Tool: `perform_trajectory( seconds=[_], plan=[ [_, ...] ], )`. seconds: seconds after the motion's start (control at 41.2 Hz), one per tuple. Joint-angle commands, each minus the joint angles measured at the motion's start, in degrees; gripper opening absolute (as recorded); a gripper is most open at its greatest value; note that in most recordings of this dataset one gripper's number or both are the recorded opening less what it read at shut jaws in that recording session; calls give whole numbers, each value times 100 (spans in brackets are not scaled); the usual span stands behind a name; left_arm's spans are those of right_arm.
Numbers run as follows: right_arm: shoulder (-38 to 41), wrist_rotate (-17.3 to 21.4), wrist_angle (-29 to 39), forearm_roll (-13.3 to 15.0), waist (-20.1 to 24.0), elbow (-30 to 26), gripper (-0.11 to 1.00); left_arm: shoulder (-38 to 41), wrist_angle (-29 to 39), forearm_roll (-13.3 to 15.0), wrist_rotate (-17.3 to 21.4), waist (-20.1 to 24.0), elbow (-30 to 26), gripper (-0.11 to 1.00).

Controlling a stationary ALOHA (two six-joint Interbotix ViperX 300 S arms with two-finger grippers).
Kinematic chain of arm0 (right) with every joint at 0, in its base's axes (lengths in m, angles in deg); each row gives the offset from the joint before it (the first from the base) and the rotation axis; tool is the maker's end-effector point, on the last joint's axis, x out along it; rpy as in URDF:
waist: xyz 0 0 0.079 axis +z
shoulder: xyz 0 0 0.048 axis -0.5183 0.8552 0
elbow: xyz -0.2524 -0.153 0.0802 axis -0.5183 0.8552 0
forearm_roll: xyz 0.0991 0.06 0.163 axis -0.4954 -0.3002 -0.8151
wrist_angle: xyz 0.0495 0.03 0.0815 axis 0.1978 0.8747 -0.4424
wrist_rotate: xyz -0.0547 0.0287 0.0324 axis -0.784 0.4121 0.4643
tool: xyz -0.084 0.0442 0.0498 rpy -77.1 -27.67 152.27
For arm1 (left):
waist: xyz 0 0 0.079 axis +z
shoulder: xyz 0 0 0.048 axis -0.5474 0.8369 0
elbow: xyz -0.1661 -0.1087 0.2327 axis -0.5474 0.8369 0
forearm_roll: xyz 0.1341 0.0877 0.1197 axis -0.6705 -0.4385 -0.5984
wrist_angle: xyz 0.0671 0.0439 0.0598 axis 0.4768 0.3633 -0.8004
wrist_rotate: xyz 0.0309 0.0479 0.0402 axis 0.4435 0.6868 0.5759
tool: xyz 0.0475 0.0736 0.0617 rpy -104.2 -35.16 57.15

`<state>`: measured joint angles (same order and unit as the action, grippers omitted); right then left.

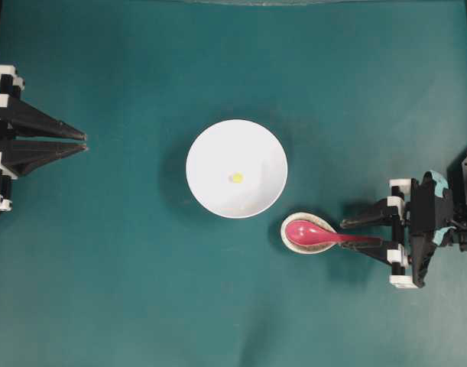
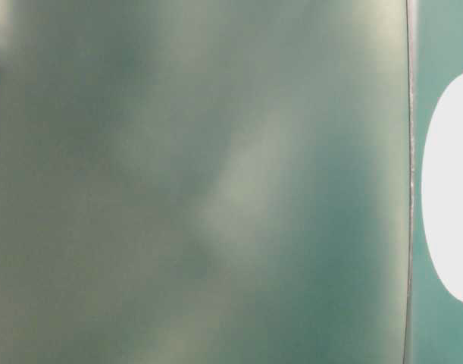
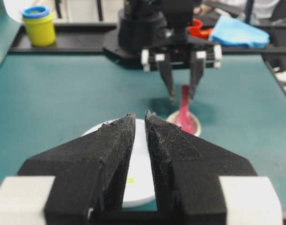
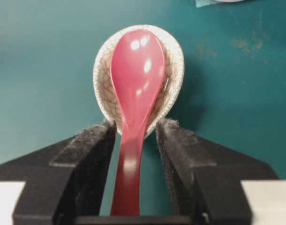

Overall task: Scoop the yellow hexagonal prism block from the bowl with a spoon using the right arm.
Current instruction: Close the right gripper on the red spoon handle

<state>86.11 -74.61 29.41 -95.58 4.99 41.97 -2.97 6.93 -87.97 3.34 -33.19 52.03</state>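
The white bowl (image 1: 210, 164) sits mid-table with the tiny yellow hexagonal prism block (image 1: 237, 177) lying inside it. To its lower right, the red-pink spoon (image 1: 313, 232) rests with its scoop in a small crackled dish (image 1: 286, 235), handle pointing right. My right gripper (image 1: 349, 233) is open, its fingers astride the handle; in the right wrist view the gripper (image 4: 135, 127) shows teal gaps on both sides of the spoon (image 4: 135, 70). My left gripper (image 1: 85, 142) stays shut and holds nothing at the far left. Its wrist view looks over the bowl (image 3: 140, 161) and block (image 3: 130, 180).
The speckled dish (image 4: 101, 84) lies close to the bowl's rim. Beyond the table's far side in the left wrist view stand a yellow tub with a blue lid (image 3: 38, 26) and a blue cloth (image 3: 238, 32). The table-level view is blurred.
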Motion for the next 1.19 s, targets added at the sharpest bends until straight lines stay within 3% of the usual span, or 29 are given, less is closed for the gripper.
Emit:
perform_trajectory(
  seconds=[0.0,1.165],
  plan=[
    [-105,9,-18,-53,-9,-53,49,53,-35,-18,9,9,-149,17],
    [158,-88,-35,79,132,44,49,53,0,-18,9,9,-141,17]
  ],
)
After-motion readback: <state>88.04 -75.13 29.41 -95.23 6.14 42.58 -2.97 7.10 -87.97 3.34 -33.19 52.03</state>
